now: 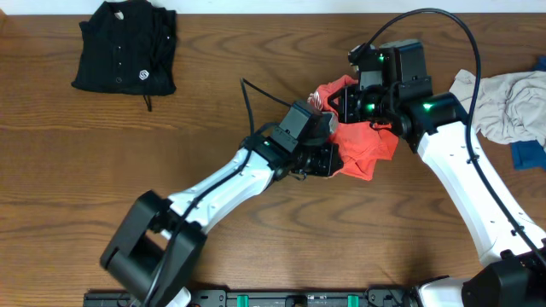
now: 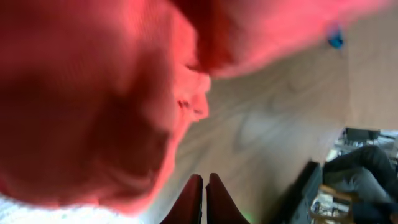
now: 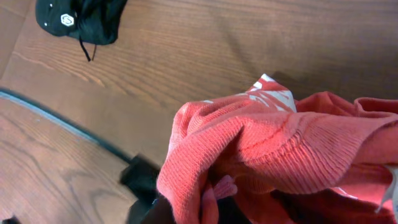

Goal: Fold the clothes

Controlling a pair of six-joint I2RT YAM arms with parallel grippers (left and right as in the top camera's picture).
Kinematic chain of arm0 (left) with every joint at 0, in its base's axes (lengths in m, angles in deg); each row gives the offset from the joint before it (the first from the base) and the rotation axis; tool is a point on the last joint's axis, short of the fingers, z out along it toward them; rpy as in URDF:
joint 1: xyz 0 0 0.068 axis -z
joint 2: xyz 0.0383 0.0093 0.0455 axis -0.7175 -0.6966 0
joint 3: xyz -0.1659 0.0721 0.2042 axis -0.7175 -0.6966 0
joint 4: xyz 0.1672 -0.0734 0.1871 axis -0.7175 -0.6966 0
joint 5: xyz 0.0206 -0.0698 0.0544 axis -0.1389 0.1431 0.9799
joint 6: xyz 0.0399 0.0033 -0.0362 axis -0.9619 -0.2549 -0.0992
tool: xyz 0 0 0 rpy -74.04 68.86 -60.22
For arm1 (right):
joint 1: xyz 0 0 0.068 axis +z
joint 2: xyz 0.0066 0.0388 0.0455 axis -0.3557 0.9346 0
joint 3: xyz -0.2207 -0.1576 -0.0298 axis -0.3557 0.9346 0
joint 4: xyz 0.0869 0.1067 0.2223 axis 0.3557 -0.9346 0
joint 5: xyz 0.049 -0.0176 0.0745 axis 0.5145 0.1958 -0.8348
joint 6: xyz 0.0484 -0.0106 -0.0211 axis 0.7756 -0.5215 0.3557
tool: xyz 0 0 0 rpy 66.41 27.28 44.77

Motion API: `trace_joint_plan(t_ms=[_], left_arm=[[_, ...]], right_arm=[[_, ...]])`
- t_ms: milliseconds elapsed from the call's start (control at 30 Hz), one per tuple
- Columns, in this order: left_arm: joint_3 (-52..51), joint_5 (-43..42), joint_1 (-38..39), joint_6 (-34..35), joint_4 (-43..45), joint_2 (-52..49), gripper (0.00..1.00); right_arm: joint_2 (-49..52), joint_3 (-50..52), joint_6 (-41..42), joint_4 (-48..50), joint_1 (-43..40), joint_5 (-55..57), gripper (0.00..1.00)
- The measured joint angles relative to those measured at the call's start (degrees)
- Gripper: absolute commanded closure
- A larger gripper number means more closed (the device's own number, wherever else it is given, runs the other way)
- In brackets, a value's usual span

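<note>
The clothes in play are a red-orange T-shirt [image 1: 367,143], bunched up in the middle of the table with a bit of white print showing [image 3: 273,96]. My right gripper [image 1: 348,107] sits at the shirt's far edge. In the right wrist view it [image 3: 211,200] is shut on a fold of the red knit, which drapes over the fingers. My left gripper [image 1: 328,159] is at the shirt's left side. Its fingers [image 2: 204,190] are pressed together with no cloth showing between them; the red shirt [image 2: 93,99] hangs blurred just to their left and above.
A folded black buttoned shirt [image 1: 126,47] lies at the far left corner [image 3: 78,18]. A pale grey garment [image 1: 508,107] and a blue piece [image 1: 529,155] are heaped at the right edge. Bare wooden table [image 1: 213,102] lies between them.
</note>
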Motion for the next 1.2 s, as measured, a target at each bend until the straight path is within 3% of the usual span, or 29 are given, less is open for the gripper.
trace_joint_plan(t_ms=[633,1200], left_arm=[[-0.04,14.53,1.88,3.93,5.62,-0.92,0.94],[-0.81,34.67,6.25,7.65,14.84,-2.43,0.93]], right_arm=[[0.0,-0.2,1.29,0.11,0.0,-1.16,0.96],[-0.33,-0.92,7.34,1.95,-0.39,-1.84,0.96]])
